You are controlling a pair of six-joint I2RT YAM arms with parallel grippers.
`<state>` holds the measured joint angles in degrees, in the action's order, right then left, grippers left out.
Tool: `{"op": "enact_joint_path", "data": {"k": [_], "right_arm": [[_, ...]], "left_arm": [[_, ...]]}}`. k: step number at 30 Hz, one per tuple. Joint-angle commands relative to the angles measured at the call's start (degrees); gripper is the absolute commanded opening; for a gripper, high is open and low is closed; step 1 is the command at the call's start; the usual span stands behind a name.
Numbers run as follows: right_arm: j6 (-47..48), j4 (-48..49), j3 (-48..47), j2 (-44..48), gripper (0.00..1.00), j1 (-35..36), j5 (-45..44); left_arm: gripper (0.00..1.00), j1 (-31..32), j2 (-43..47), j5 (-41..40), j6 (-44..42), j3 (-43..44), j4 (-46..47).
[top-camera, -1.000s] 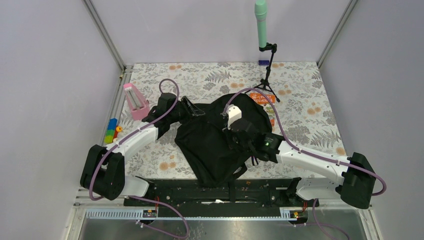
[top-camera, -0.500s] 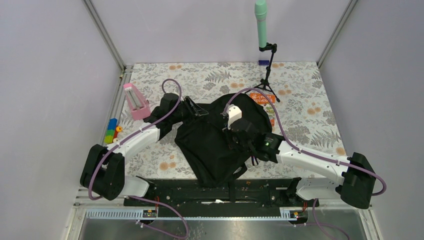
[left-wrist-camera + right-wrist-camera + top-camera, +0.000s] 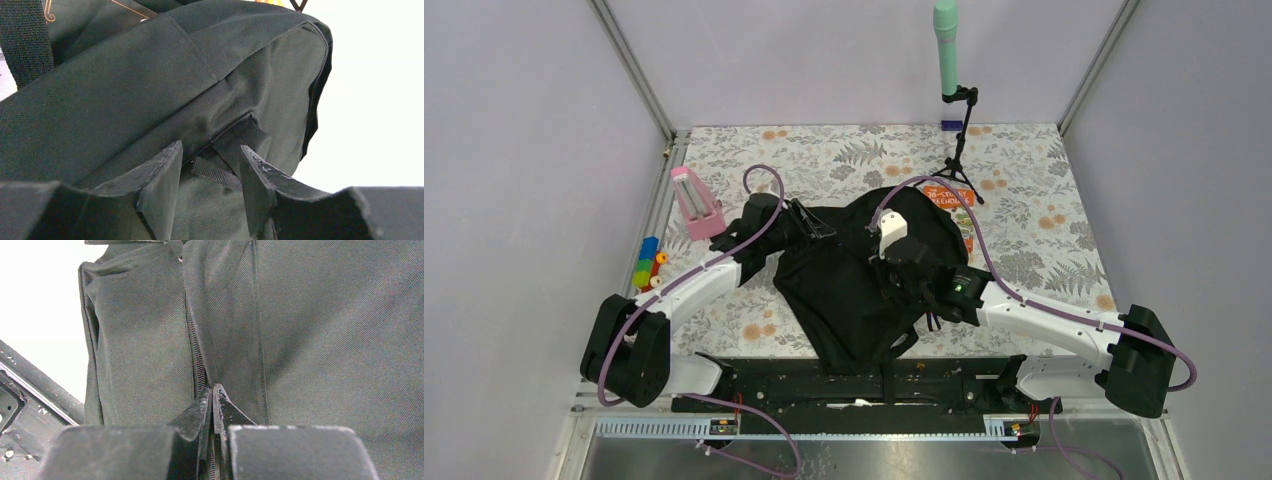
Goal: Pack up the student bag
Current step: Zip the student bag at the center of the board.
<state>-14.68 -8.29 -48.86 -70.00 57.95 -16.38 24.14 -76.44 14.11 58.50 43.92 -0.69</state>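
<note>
The black student bag lies flat in the middle of the table and fills both wrist views. My left gripper is at the bag's upper left edge. In the left wrist view it is open, with a short webbing tab on the bag's seam between the fingers. My right gripper rests on top of the bag. In the right wrist view it is shut on the bag's zipper line, whose coil runs up from the fingertips.
A pink wedge-shaped object and a few coloured blocks lie at the left. An orange book sticks out from under the bag's far right. A small black tripod holding a green tube stands at the back.
My left arm has shifted slightly, bringing its open gripper a little closer in on the bag's upper left edge. The right arm and the bag have not visibly moved.
</note>
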Motion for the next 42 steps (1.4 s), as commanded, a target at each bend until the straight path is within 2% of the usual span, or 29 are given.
{"op": "enact_joint_path", "data": {"k": [1,7,20,34,42], "right_arm": [[-0.78,3.79,-1.72,1.11,0.0,-0.03,0.56],[-0.9,3.7,-1.85,0.82,0.0,-0.03,0.95],[-0.71,3.65,-1.47,1.44,0.0,0.01,0.74],[-1.36,7.71,3.24,8.81,0.0,-0.03,-1.05],[-2.32,7.69,4.83,10.32,0.0,-0.03,-1.2]], "left_arm": [[0.45,0.82,2.91,-0.17,2.12,-0.92,3.29],[0.4,1.52,2.55,-0.88,2.58,-0.61,3.92],[0.0,1.52,4.2,-4.36,1.82,-1.04,2.17],[0.0,1.27,-1.1,-10.74,-6.7,1.91,0.82],[0.0,-1.1,-2.84,-13.84,-7.54,2.8,0.37]]}}
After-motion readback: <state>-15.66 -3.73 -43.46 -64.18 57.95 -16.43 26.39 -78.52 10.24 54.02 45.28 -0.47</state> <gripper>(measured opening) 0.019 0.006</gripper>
